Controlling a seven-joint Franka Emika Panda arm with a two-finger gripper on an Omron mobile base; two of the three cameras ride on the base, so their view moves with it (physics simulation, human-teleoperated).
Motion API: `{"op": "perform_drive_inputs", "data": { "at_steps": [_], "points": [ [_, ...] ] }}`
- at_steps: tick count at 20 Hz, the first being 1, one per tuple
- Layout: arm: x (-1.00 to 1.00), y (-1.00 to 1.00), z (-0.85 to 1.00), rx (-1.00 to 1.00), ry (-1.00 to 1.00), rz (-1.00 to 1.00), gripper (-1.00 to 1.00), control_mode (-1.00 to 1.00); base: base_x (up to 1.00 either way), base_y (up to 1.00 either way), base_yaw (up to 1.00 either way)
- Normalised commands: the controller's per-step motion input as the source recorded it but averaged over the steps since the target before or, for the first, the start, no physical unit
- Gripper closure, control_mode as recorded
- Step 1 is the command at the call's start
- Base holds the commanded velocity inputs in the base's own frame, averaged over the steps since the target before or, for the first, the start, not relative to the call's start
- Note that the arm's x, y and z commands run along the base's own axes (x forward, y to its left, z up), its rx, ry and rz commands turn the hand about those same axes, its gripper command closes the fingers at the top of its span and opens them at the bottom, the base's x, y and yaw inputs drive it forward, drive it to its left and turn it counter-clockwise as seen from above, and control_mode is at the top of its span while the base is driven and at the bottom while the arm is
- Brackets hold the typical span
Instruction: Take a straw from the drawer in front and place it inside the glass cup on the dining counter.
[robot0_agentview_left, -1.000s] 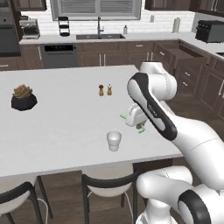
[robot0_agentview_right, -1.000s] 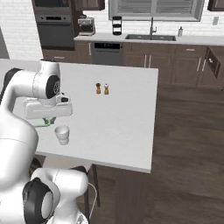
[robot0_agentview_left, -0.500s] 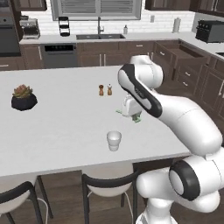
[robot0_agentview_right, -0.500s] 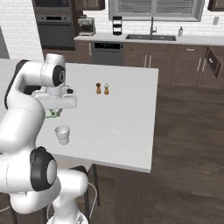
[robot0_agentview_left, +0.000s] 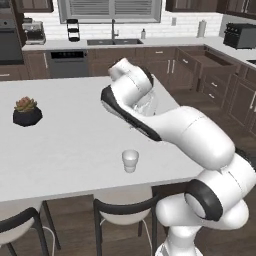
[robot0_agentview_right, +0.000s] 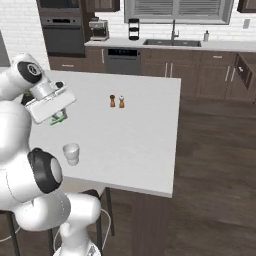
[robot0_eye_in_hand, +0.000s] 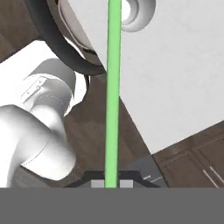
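Straw held over the dining counter, cup ahead of its free end.

The gripper (robot0_eye_in_hand: 112, 183) is clamped on the straw (robot0_eye_in_hand: 113, 92), whose long axis runs straight out from the fingertips toward the glass cup (robot0_eye_in_hand: 136, 15). The cup stands alone near the dining counter (robot0_agentview_left: 75, 145) edge; shakers (robot0_agentview_right: 117, 101) and plant pot (robot0_agentview_left: 27, 111) sit well apart.

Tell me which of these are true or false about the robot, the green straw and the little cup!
1. The gripper holds the straw. True.
2. The straw is already in the glass cup. False: the cup stands empty on the dining counter.
3. A small potted plant sits on the counter. True.
4. The salt and pepper shakers lie tipped over. False: both stand upright.
5. The cup lies on the floor. False: it stands on the counter near the stools.
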Motion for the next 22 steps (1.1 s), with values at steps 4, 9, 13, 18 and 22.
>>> {"op": "perform_drive_inputs", "data": {
  "at_steps": [4, 9, 13, 18, 22],
  "points": [
    [0.04, 0.0, 0.06, -0.53, 0.0, 0.46, 1.0, -1.0, 0.0, 0.0, 0.0],
    [-0.23, 0.02, 0.02, -0.53, 0.0, 0.44, 1.0, -1.0, 0.0, 0.0, 0.0],
    [-0.31, 0.15, -0.06, -0.47, 0.0, 0.4, 1.0, -1.0, 0.0, 0.0, 0.0],
    [0.03, 0.01, -0.33, -0.4, 0.0, 0.25, 1.0, -1.0, 0.0, 0.0, 0.0],
    [0.01, 0.2, -0.33, -0.33, -0.02, 0.2, 1.0, -1.0, 0.0, 0.0, 0.0]
  ]
}}
